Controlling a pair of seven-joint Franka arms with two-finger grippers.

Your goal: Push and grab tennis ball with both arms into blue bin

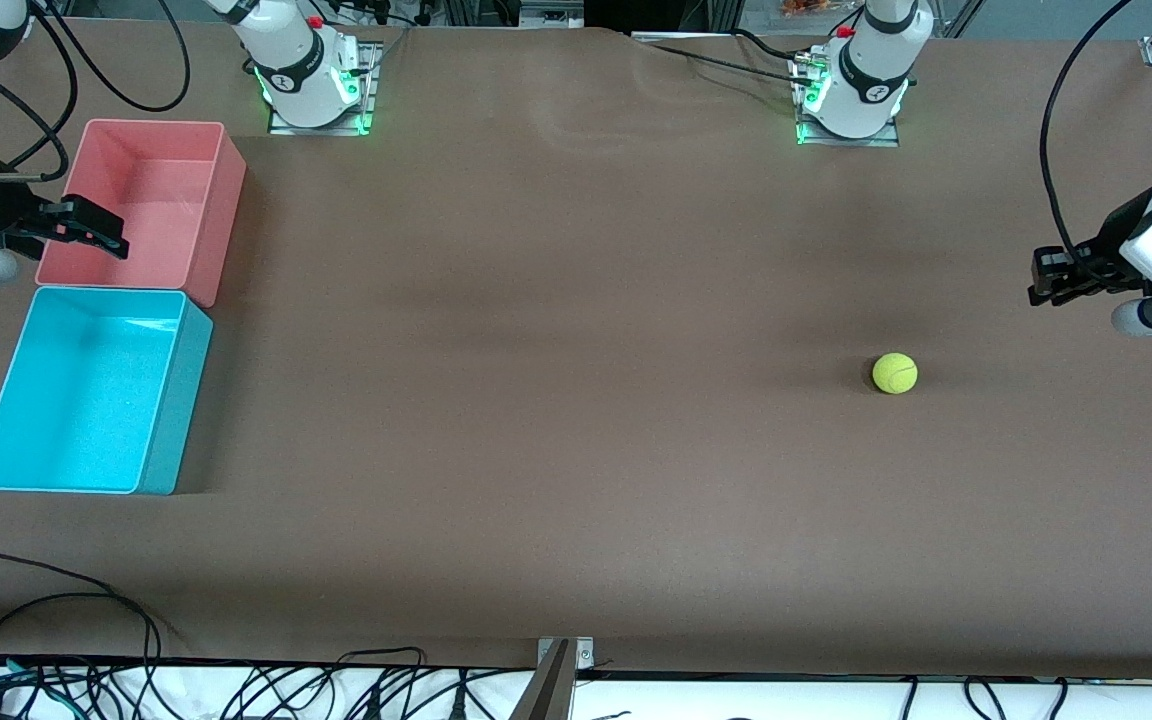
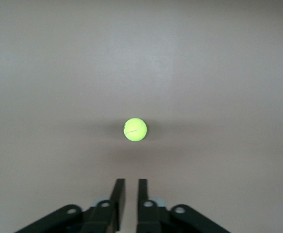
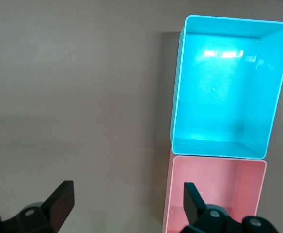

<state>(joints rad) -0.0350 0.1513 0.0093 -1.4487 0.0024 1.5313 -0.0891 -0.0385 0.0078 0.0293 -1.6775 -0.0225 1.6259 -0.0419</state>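
The tennis ball (image 1: 894, 373) lies alone on the brown table toward the left arm's end. In the left wrist view the ball (image 2: 135, 129) is ahead of the fingertips and well apart from them. My left gripper (image 1: 1041, 282) hangs over the table at that end. Its fingers are shut with only a thin slit between them (image 2: 130, 183). The blue bin (image 1: 174, 405) stands empty at the right arm's end. My right gripper (image 1: 108, 233) is open and empty, up over the pink bin (image 1: 221, 215). In the right wrist view my right gripper (image 3: 127, 196) straddles the pink bin's wall, with the blue bin (image 3: 176, 104) just ahead.
The pink bin (image 3: 214, 187) is empty and touches the blue bin, farther from the front camera. Both arm bases stand along the table's back edge. Cables lie along the front edge, and a metal bracket (image 1: 564, 655) sits at its middle.
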